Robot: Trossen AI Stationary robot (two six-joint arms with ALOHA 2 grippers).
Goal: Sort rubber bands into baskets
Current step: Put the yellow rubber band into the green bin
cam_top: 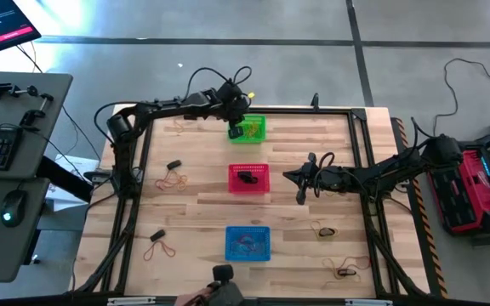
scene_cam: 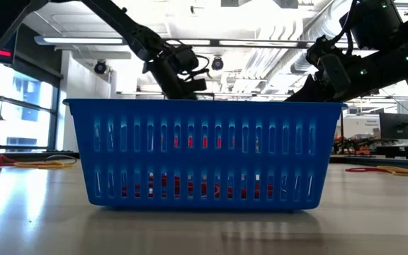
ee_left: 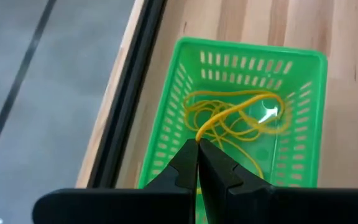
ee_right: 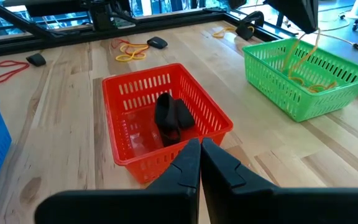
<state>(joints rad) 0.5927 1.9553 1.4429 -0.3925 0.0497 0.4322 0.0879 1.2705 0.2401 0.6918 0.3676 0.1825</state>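
Observation:
Three baskets stand in a row down the table's middle: green (cam_top: 253, 129) farthest, red (cam_top: 249, 178) in the middle, blue (cam_top: 247, 243) nearest. My left gripper (ee_left: 196, 148) hangs over the green basket's left part (cam_top: 236, 127), shut on a yellow rubber band (ee_left: 219, 121). Several more yellow bands lie in the green basket (ee_left: 253, 134). Black bands (ee_right: 173, 118) lie in the red basket. My right gripper (ee_right: 199, 146) is shut and empty, just right of the red basket (cam_top: 289, 177). My left gripper pinches one end of the yellow rubber band (ee_left: 198, 139) between its two fingertips, coming slanting down from above. The band hangs below the fingers (ee_right: 303, 53), slack, and its lower part rests among the bands on the green basket's floor.
Loose bands lie on the table: yellow and red ones at the left (cam_top: 174, 179), red at the near left (cam_top: 158, 248), more at the near right (cam_top: 323, 229) (cam_top: 344, 270). Small black lumps (cam_top: 173, 165) (cam_top: 156, 235) lie beside them. A person's hand (cam_top: 201, 297) shows at the near edge.

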